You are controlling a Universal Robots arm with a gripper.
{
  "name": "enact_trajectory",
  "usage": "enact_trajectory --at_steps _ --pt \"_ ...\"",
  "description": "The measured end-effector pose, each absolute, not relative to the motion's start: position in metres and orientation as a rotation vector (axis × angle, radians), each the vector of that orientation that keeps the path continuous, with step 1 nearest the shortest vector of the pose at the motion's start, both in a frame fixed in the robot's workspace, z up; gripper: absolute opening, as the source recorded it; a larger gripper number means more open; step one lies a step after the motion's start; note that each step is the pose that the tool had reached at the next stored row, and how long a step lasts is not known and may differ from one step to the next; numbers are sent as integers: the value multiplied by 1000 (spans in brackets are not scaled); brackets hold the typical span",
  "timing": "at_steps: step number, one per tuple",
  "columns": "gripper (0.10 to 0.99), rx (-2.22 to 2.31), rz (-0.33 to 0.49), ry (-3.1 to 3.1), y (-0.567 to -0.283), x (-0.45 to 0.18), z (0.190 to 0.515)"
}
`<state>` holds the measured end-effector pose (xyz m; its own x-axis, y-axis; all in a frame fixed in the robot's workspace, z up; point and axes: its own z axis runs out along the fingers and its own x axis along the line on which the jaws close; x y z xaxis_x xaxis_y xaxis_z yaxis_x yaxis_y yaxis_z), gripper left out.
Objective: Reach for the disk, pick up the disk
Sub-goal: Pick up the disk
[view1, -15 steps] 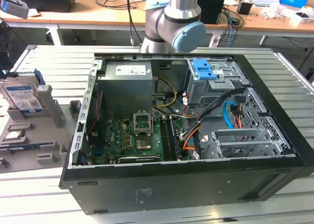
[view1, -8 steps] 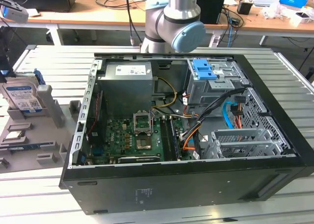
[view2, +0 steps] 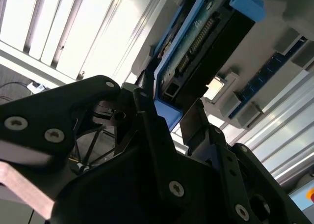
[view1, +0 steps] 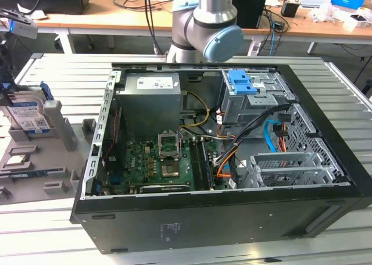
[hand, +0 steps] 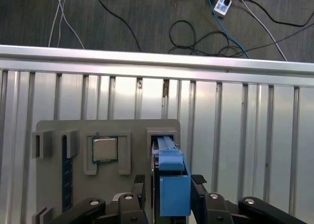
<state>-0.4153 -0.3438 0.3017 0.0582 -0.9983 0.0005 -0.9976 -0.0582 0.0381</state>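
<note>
The disk [hand: 171,177] stands on edge in a slot of the grey holder [hand: 59,130], its blue rail facing up. My gripper [hand: 168,183] is open and straddles it, one black finger [hand: 139,185] on each side with a small gap showing. In the second wrist view the disk [view2: 196,42] shows its circuit board and blue edge just beyond my gripper [view2: 169,108]. In the exterior view the disk [view1: 26,111], with its white-and-blue label, sits at the exterior view's left, and my gripper [view1: 7,67] hangs over it at the frame's edge.
A small square chip [hand: 105,149] lies in a pocket of the holder beside the disk. The open computer case [view1: 232,218] takes up the middle of the slatted metal table [hand: 245,135], with a blue caddy [view1: 241,82] in its bay. Cables lie on the floor past the table's edge.
</note>
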Motion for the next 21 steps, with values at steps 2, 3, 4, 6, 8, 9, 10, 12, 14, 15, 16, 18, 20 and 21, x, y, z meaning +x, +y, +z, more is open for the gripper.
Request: enact_trajectory --at_steps 2,3,4,6,8,9,10,12,14,15,16,18,20,21 --pt "482 2267 -40 -2134 -344 -415 297" --pt "482 2268 -40 -2133 -344 -415 295" --pt "482 2269 -40 -2132 -344 -415 293" --pt "482 2271 -40 -2129 -344 -415 290" --pt "482 2271 -40 -2129 -344 -415 289" --pt "482 2271 -40 -2129 -344 -415 289" --pt "482 2271 -40 -2129 -344 -415 289" --pt "467 2271 -40 -2129 -344 -415 289" --pt "365 2271 -40 -2129 -344 -415 289" --pt "365 2271 -40 -2129 -344 -415 289" --pt "365 2271 -40 -2129 -344 -415 289" --pt "365 2271 -39 -2129 -344 -415 289" --pt "365 2271 -39 -2129 -344 -415 289" --pt "365 2271 -39 -2129 -344 -415 289"
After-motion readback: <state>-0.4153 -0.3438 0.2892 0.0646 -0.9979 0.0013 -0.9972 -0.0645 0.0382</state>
